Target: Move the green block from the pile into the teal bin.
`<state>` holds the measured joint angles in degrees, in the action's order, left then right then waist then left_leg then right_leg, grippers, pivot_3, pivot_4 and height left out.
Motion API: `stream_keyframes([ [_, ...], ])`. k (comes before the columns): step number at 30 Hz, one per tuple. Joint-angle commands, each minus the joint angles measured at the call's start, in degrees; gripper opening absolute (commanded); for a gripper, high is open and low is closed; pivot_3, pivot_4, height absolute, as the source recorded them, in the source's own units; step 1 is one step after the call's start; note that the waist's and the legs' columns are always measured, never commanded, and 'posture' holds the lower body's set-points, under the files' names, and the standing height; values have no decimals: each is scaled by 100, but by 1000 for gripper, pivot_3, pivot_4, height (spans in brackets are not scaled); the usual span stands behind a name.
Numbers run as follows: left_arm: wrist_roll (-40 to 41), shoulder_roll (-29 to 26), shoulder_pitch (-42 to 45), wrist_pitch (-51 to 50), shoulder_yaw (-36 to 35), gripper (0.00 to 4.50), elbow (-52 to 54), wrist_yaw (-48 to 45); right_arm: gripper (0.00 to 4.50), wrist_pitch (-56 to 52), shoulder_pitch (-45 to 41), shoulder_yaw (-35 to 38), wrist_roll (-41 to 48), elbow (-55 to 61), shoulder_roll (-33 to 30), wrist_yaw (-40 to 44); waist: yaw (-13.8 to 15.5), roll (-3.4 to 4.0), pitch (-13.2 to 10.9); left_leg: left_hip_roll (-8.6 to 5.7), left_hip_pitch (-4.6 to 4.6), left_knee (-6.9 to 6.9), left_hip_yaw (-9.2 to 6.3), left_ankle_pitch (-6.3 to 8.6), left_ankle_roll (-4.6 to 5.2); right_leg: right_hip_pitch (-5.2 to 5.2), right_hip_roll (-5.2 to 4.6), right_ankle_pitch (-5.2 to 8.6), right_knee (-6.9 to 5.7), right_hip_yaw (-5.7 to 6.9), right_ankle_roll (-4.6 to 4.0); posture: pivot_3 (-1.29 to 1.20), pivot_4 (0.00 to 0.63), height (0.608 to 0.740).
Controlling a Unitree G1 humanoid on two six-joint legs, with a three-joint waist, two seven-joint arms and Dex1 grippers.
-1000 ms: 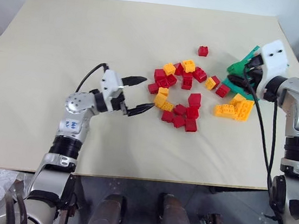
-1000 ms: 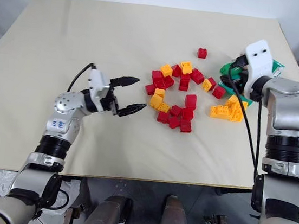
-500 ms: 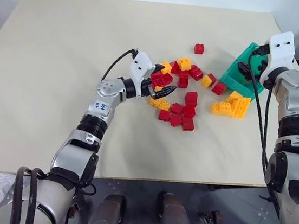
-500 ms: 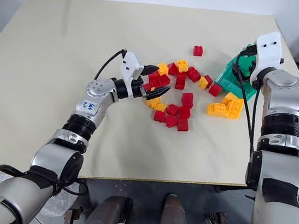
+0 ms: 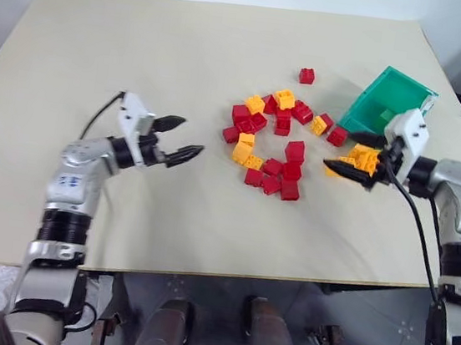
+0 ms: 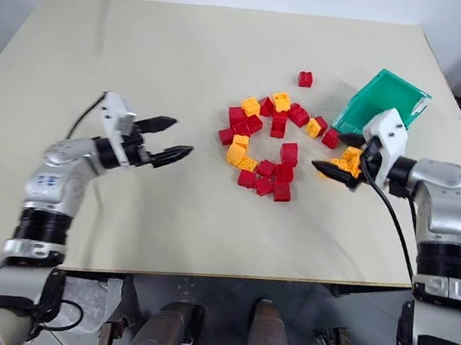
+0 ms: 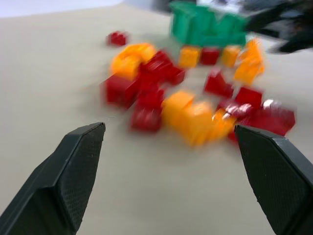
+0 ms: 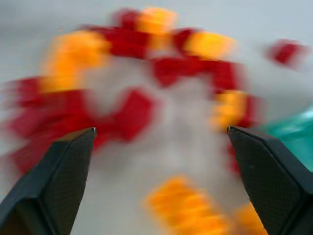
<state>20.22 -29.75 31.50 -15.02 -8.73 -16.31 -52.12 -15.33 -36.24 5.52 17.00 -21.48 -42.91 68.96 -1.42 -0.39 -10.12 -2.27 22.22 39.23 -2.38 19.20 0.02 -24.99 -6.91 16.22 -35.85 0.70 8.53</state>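
The pile (image 5: pixel 274 144) of red and orange-yellow bricks lies spread over the middle of the table. To its right stands the teal bin (image 5: pixel 409 87), also seen in the left wrist view (image 7: pixel 208 30). A small bright-green shape (image 5: pixel 386 116) lies inside it and looks like the green block. My right gripper (image 5: pixel 344 151) hovers open and empty just in front of the bin, over the orange bricks (image 5: pixel 365 160). My left gripper (image 5: pixel 189 136) is open and empty, a short way left of the pile.
A lone red brick (image 5: pixel 307 75) sits apart beyond the pile. The beige table (image 5: pixel 144 52) has wide bare room at left and near its front edge. The table's right edge runs close behind the bin.
My right gripper has left the bin and come down in front of it, fully open. My left gripper reached into the pile, then drew back left, still open.
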Motion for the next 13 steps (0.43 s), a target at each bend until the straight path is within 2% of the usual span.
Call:
stream_keyframes([
  [1,322,-369,-535,44,-499,4500,508,-192,4480,550,224,196,292,-52,-296,843,10,0,0,-1,-6,1,-2,0,0,8,-2,-1,1,0,0,0,150,740],
  [3,413,-632,-1040,202,-911,4500,629,-247,4480,952,364,155,283,-453,-417,1330,2,0,0,3,-17,-1,-6,1,0,25,-2,-1,8,4,0,0,150,740],
  [6,647,-933,-1625,148,-1380,4500,777,-321,4480,1549,263,67,96,-974,-486,1488,-25,4,-3,6,-23,-9,-4,2,-1,28,-1,0,16,4,-2,0,150,740],
  [11,981,-980,-2135,-19,-1784,4500,1199,-209,4480,1600,190,259,334,-1008,-239,1278,-2,6,-3,2,-31,-5,-6,0,-2,34,-20,-2,24,7,-6,0,150,740],
  [13,872,-1003,-2271,-4,-1776,4500,1300,-59,4480,1639,310,329,370,-883,-157,1095,15,6,-3,-3,-46,-7,-10,0,-2,49,-30,-3,25,13,-6,0,150,740],
])
